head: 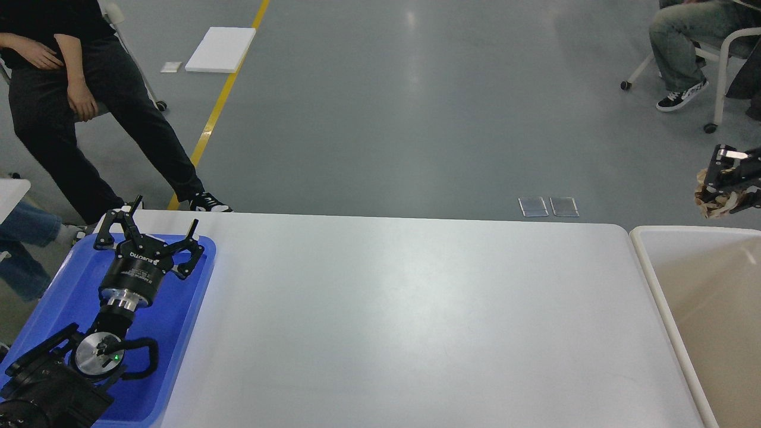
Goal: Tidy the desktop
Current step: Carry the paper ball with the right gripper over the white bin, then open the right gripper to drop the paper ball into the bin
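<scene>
The white desktop (pixel 416 321) fills the middle of the head view and its surface is bare. My left gripper (pixel 151 229) is open and empty, held over the blue tray (pixel 178 321) at the left end of the desktop. My right gripper (pixel 716 193) is at the far right edge of the view, in the air above the back of the beige-white bin (pixel 648 267). It is shut on a crumpled tan paper wad (pixel 713 205). Most of the right arm is out of view.
A person in black (pixel 77 101) sits behind the left corner of the desktop. Another seated person's legs and chair (pixel 684 47) are at the back right. A white board (pixel 220 50) and a yellow line lie on the grey floor.
</scene>
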Robot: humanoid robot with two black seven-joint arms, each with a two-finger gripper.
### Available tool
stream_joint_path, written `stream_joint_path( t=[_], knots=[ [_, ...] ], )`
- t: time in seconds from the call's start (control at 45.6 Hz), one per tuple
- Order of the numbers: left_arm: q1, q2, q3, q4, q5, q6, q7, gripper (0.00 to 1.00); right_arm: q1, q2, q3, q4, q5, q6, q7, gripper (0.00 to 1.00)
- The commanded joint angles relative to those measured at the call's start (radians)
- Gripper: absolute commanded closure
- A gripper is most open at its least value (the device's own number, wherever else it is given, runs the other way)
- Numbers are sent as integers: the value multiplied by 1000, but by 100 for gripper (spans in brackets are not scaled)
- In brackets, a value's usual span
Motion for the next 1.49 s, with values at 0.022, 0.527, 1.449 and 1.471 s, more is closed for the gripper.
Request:
stream_joint_path(
  t=[0.022, 0.527, 1.449, 1.471],
  knots=[
    [0, -1, 0, 0, 0, 0, 1, 1, -124, -76, 32, -29, 5, -23, 5, 100],
    [0, -1, 0, 0, 0, 0, 1, 1, -409, -92, 215, -100, -2, -252, 8, 100],
    [1, -1, -1, 0, 0, 0, 0, 1, -855, 226, 562, -531, -2, -650, 19, 100],
    [1, -1, -1, 0, 0, 0, 0, 1, -857, 230, 566, -531, -2, -667, 19, 100]
  ],
)
